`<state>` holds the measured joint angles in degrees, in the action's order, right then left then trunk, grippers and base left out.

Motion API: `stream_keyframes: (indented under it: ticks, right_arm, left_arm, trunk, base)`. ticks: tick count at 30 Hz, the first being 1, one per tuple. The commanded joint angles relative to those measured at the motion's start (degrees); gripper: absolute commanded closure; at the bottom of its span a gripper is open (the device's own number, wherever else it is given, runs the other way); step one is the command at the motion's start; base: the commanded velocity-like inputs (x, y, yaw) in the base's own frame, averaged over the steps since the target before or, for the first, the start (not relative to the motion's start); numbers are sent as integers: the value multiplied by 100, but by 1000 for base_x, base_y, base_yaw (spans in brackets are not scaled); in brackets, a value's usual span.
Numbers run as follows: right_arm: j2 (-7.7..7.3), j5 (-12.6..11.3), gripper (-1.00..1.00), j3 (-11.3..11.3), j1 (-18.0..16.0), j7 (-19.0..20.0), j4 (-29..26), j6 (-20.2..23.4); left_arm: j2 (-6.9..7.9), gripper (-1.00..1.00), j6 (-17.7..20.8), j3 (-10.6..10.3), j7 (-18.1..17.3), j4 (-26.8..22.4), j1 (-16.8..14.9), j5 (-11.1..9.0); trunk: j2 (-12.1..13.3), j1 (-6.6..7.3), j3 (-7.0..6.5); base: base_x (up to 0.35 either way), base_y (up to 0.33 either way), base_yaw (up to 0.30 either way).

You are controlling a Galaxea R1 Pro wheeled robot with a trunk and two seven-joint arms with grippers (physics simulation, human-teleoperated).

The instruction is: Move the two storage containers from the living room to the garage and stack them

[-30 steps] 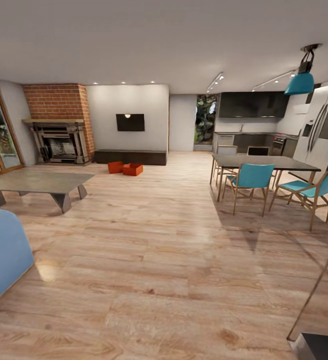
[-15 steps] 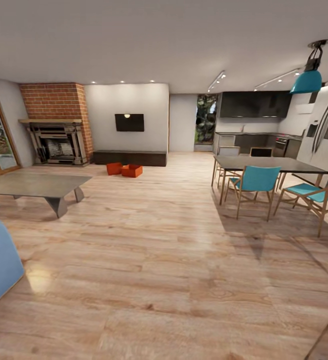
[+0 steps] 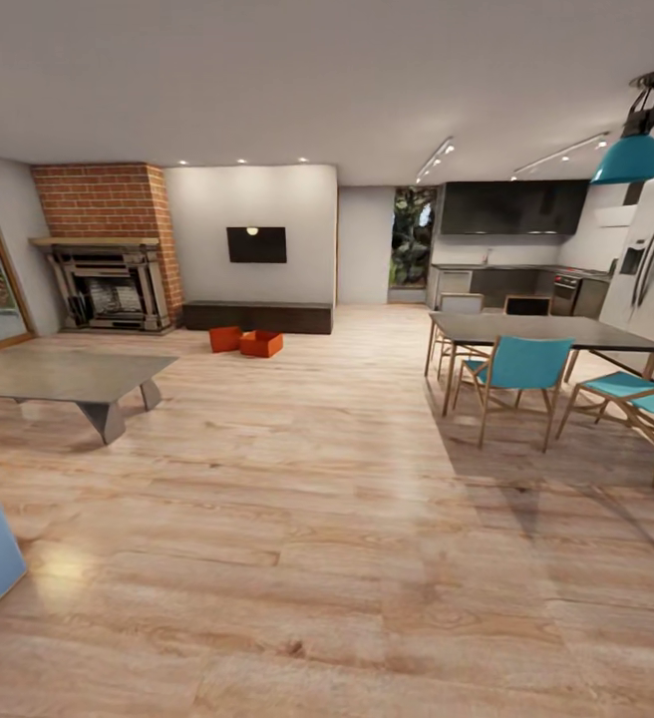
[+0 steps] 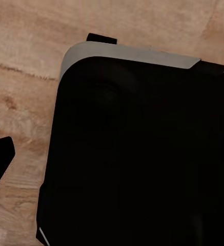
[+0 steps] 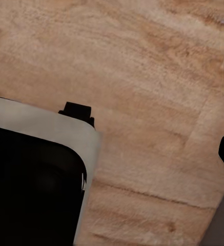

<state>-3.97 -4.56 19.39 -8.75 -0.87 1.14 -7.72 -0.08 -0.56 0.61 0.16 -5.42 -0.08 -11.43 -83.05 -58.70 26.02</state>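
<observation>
The two storage containers (image 3: 246, 341), side by side at 11 o'clock, far ahead; finger state of both grippers indeterminate.

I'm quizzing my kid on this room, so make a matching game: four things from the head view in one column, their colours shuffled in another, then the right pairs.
Things:
1. storage containers
2. dining chairs
3. fireplace column
4. wall TV

Colours:
A. black
B. orange-red
C. red brick
D. teal seats on wood frames

Pairs: 1-B, 2-D, 3-C, 4-A
</observation>
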Motion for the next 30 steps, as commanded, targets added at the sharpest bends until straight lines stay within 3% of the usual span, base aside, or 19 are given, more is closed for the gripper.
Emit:
stream_keyframes:
  ticks: [1, 30]
  right_arm:
    - [2, -40, -100, 55, -5, -9, 14, -25]
    - [46, -9, -100, 82, -4, 96, 75, 171]
  left_arm:
    - [2, -100, -6, 4, 2, -3, -1, -35]
    - [17, -100, -5, 7, 0, -3, -1, -39]
  trunk:
    - [-2, -3, 5]
    - [-2, -3, 5]
  base:
    - [326, 0, 0]
    - [326, 0, 0]
